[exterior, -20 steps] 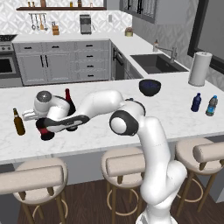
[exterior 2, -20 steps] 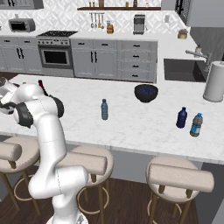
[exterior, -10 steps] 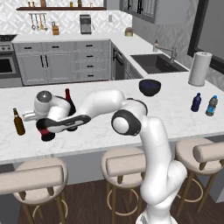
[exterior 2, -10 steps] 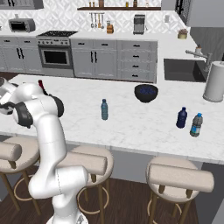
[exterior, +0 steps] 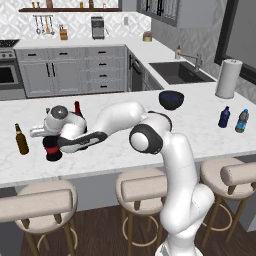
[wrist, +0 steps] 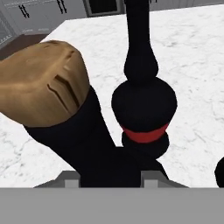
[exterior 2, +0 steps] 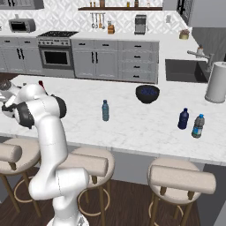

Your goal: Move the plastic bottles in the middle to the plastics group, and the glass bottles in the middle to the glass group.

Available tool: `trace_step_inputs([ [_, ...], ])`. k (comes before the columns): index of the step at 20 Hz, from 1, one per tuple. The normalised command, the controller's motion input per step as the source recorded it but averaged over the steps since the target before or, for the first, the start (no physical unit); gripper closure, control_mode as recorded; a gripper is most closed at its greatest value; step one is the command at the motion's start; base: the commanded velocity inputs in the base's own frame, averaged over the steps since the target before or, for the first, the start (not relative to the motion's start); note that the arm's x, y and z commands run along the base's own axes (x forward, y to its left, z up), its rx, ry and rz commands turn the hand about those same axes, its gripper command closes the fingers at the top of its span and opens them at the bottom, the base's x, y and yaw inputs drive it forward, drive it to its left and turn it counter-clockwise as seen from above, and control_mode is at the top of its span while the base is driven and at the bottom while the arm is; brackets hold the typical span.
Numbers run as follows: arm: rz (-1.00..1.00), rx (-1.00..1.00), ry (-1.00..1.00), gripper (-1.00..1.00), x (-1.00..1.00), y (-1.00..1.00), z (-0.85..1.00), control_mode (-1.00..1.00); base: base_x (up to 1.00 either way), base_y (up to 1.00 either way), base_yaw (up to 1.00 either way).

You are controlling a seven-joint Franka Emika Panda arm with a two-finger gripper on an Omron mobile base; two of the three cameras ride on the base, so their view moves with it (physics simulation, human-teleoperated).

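My gripper [exterior: 50,136] reaches over the left end of the counter and is shut on the neck of a squat dark bottle [exterior: 50,149] with a red band, whose base is down at the counter. In the hand view this bottle's dark neck and tan top [wrist: 48,83] rise from between my fingers. Just beyond it stands a second round-bellied dark bottle [wrist: 144,105] with a red band. A small amber bottle [exterior: 21,139] stands to the left. A red bottle top [exterior: 77,107] pokes up behind my arm. The light-blue plastic bottle [exterior 2: 105,110] is mid-counter. The dark-blue bottle [exterior 2: 183,118] and the clear bottle [exterior 2: 198,126] stand far right.
A dark bowl [exterior 2: 147,93] sits at the counter's back, a paper towel roll [exterior 2: 216,81] at the far right by the sink [exterior: 177,71]. Bar stools [exterior: 145,187] line the near edge of the counter.
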Motion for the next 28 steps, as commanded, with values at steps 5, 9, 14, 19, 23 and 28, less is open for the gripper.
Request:
trace_step_inputs([
  [5,0.0,0.0,0.0,1.0,0.08,-0.04,-0.42,-1.0,0.0,0.0,0.0],
  [9,0.0,0.0,0.0,1.0,0.02,0.0,-0.46,-1.0,0.0,0.0,0.0],
  [14,0.0,0.0,0.0,1.0,0.0,0.0,-0.09,-1.0,0.0,0.0,0.0],
  [19,-0.01,0.0,0.0,-1.0,-0.07,-0.06,0.0,-1.0,0.0,0.0,0.0],
  [23,-0.01,0.0,0.0,-1.0,-0.01,-0.02,0.0,-1.0,0.0,0.0,0.0],
  [28,0.0,0.0,0.0,-1.0,0.0,0.0,0.0,-1.0,0.0,0.0,0.0],
])
